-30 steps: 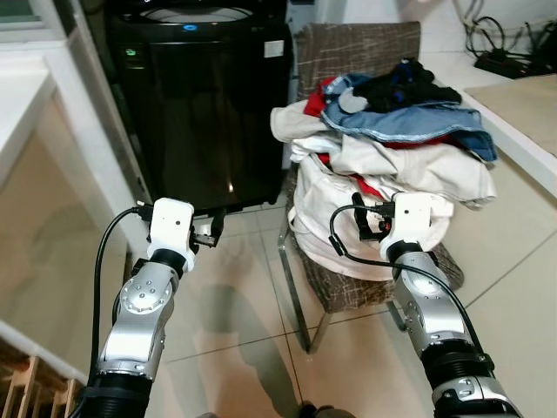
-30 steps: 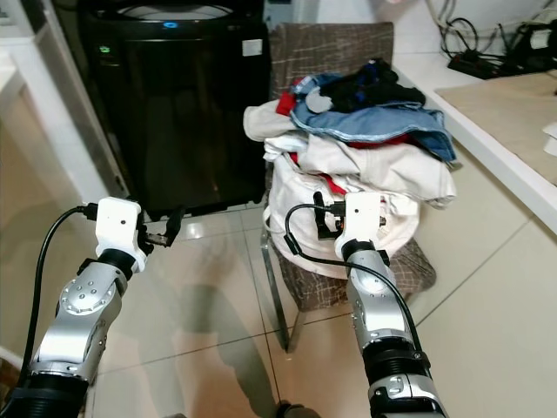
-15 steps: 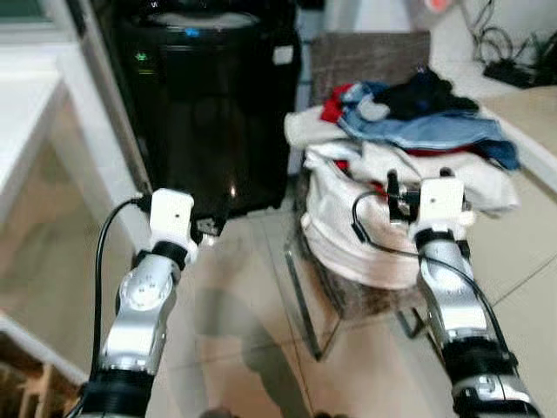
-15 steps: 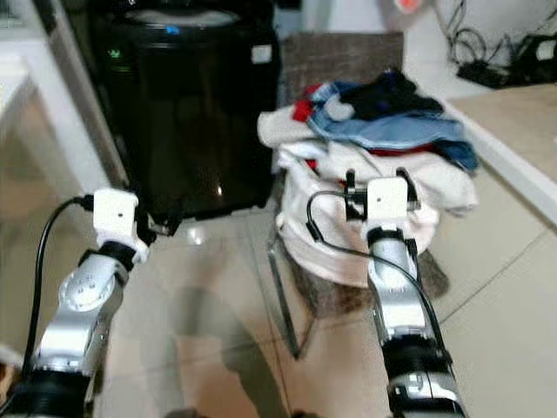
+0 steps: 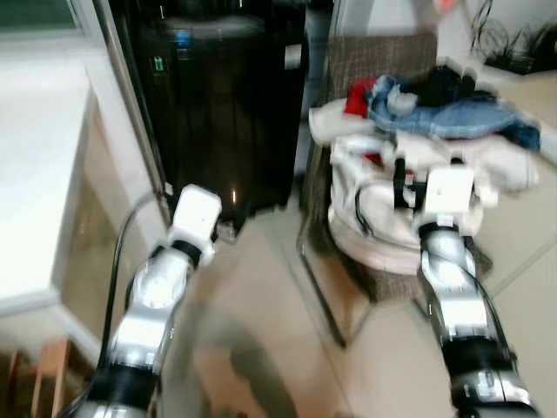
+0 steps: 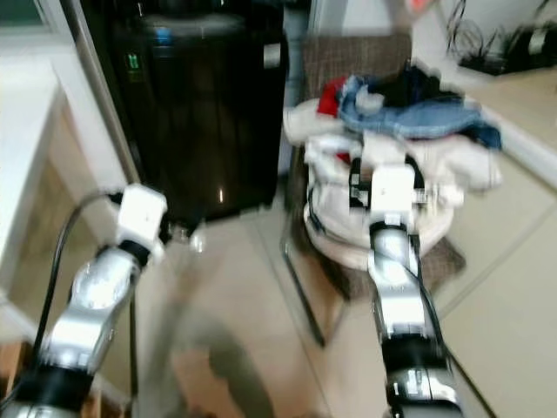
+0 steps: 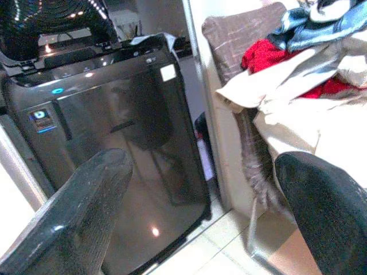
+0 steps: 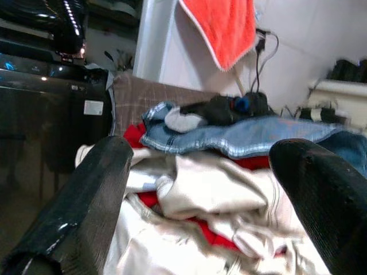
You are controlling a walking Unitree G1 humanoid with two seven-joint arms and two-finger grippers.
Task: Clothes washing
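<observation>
Facing one washer (image 5: 222,104), one laundry-heaped chair (image 5: 374,65).

Both head views are smeared with motion blur, so edges run soft everywhere. The tall glossy black washing machine (image 5: 222,104) loses its lid past twelve o'clock. The heap of white, red and blue denim clothes (image 6: 396,148) buries the seat of the brown woven chair (image 5: 374,65), leaving just the backrest, the seat's front edge and legs. At two o'clock, dark cables on the pale counter (image 5: 522,78) blur beyond telling. An orange cloth (image 8: 221,28) is cut off at the wrist view's upper edge.
</observation>
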